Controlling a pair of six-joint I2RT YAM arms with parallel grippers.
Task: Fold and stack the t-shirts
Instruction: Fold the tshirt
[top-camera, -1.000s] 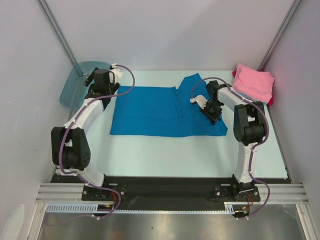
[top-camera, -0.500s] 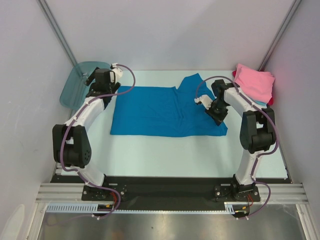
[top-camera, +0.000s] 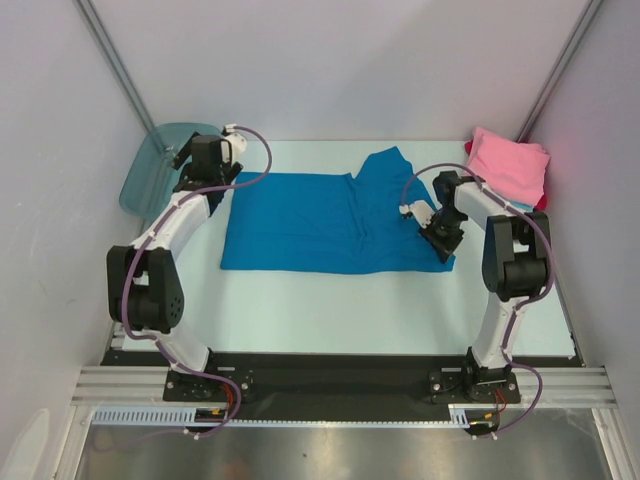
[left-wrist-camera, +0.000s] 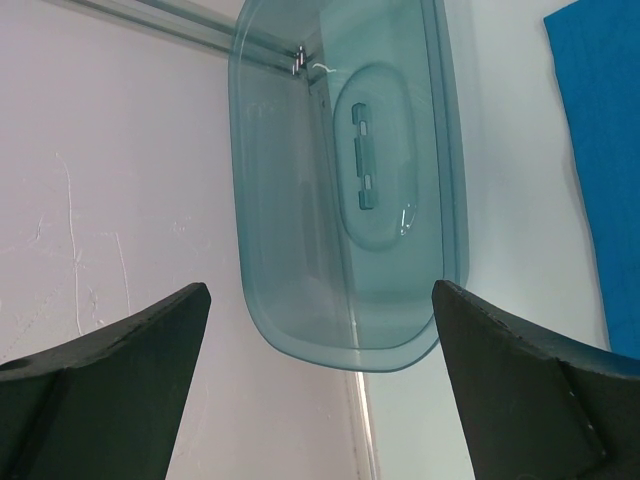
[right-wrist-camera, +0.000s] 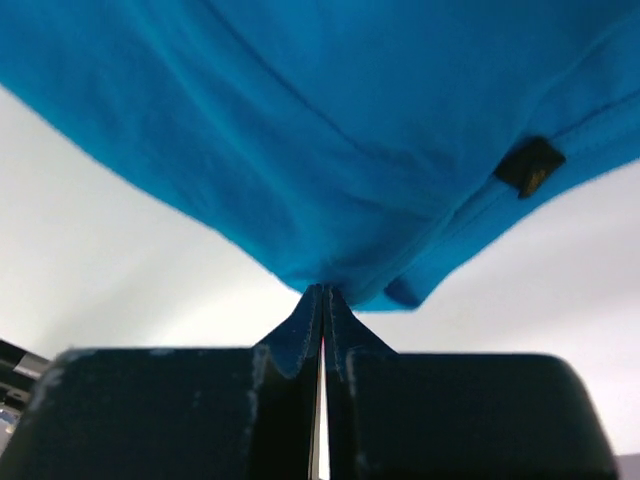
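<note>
The fingers of the right gripper (top-camera: 440, 238) are pressing together on the near right corner of the bright blue cloth t-shirt (top-camera: 310, 222), which in the top view is lying spread flat across the middle of the pale table (top-camera: 330, 300). The folded pink cloth t-shirt (top-camera: 508, 165) is sitting in the far right corner on top of others that are showing only light blue and red edges. The left gripper (top-camera: 185, 160) is pointing at the translucent teal plastic tub (top-camera: 150, 170) at the far left, apart from the blue shirt. In the left wrist view, its two dark fingers (left-wrist-camera: 120, 370) are standing spread wide with nothing between them, framing the tub, which is leaning against the white wall. A strip of the blue shirt is showing at the right edge. In the right wrist view, the fingertips (right-wrist-camera: 300, 335) are squeezing shut on a pinch of the blue hem, and a small black tag (right-wrist-camera: 530, 165) is sitting on a seam at the right.
</note>
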